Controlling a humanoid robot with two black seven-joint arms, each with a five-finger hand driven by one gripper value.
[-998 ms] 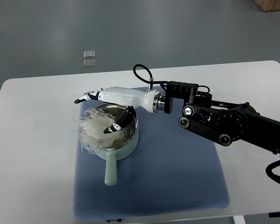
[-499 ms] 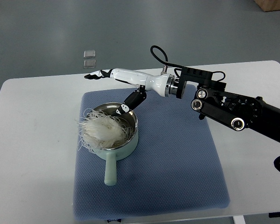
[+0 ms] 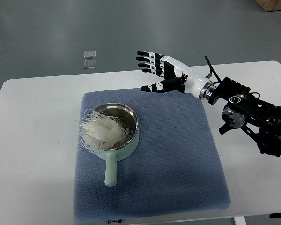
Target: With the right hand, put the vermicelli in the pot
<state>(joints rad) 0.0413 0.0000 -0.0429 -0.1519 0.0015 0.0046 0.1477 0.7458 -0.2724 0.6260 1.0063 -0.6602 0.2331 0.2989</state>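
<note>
Nearest the camera, a blue textured mat covers the middle of a white table, its near edge reaching almost to the table's near edge. On the left part of the mat stands a pale green pot with a metal interior; its straight handle points toward the near side. A tangled bundle of white vermicelli lies in the pot, filling the left half of the bowl and spilling over the left rim, with loose strands hanging onto the mat just beside the pot wall. The right half of the pot's interior is bare metal with a few strands across it.

Farther back and to the right, the right arm enters from the right edge, black-jointed, with a white forearm section. The right hand hovers above the far edge of the mat, well apart from the pot and touching nothing. Its fingers are spread and extended toward the left, thumb angled down toward the mat; the hand holds nothing.

Beyond the table, on the grey floor at far left, two small clear square items lie close together, one behind the other.
</note>
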